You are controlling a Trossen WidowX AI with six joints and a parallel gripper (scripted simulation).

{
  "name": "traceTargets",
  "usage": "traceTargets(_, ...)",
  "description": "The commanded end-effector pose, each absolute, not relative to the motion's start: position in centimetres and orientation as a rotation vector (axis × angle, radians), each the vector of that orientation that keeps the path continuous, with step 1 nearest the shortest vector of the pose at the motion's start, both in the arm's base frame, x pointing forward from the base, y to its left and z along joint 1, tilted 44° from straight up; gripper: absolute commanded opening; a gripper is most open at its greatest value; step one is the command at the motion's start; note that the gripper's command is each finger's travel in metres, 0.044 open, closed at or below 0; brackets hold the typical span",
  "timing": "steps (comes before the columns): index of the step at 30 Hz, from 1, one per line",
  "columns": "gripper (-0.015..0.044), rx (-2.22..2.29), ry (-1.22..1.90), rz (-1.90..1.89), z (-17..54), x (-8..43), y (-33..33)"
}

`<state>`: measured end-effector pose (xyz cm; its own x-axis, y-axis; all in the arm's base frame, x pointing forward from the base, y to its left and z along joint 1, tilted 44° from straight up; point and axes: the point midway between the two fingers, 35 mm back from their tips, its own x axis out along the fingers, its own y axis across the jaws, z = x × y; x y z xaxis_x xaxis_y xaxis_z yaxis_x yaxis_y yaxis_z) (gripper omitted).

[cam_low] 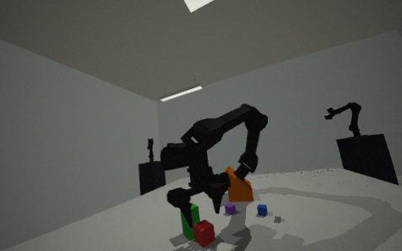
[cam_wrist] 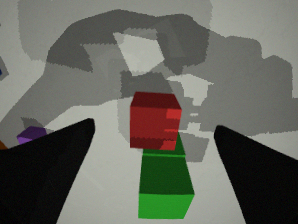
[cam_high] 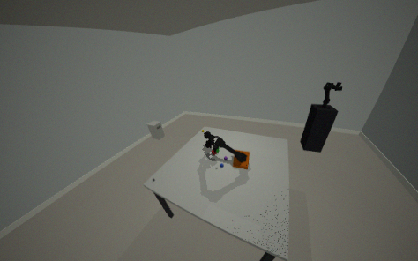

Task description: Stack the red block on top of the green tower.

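The red block stands on the white table, touching the side of the green tower. The tower is upright and taller than the block. My gripper is open and empty. It hangs just above the two blocks, with one finger in front of the tower in the exterior view. In the wrist view both blocks lie between the spread fingers, apart from them.
A purple block, a blue block and a small grey cube lie near the arm's orange base. A second arm on a black pedestal and a white box stand off the table.
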<state>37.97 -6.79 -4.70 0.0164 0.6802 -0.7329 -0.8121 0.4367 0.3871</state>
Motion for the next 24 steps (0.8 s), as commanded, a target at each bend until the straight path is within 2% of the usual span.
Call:
traceTargets(1, 0.044, -0.15, 1.026, 1.16, -5.1, 37.9, -6.5)
traceTargets(24, 0.044, -0.149, 1.025, 1.161, -7.7, 38.0, -4.1)
